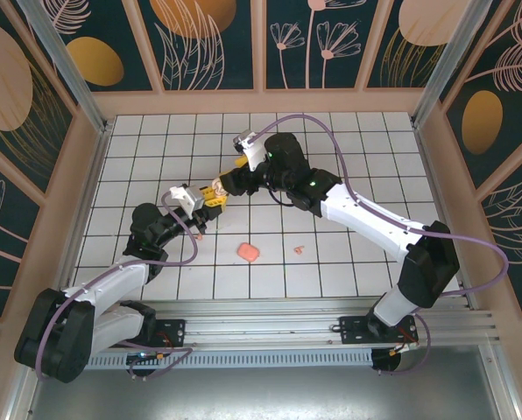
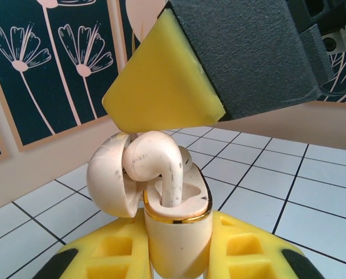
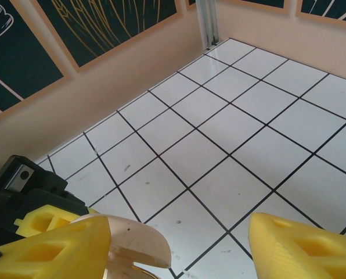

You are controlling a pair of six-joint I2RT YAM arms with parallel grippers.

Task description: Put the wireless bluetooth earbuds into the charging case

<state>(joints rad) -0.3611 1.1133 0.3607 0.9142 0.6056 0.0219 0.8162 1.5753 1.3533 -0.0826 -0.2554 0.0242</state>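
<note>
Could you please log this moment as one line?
left end effector: shut on case | earbud: stem in open case | right end effector: open, above

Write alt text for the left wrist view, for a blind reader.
An open cream charging case, clamped upright in the left gripper, holds one earbud stem-down, not fully seated. A yellow finger pad from the other arm sits just above it.

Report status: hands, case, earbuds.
Left hand shut on the charging case, lid open. Right hand open, one pad close above it. One earbud stands stem-down in the case; two pink earbuds lie loose on the table.
</note>
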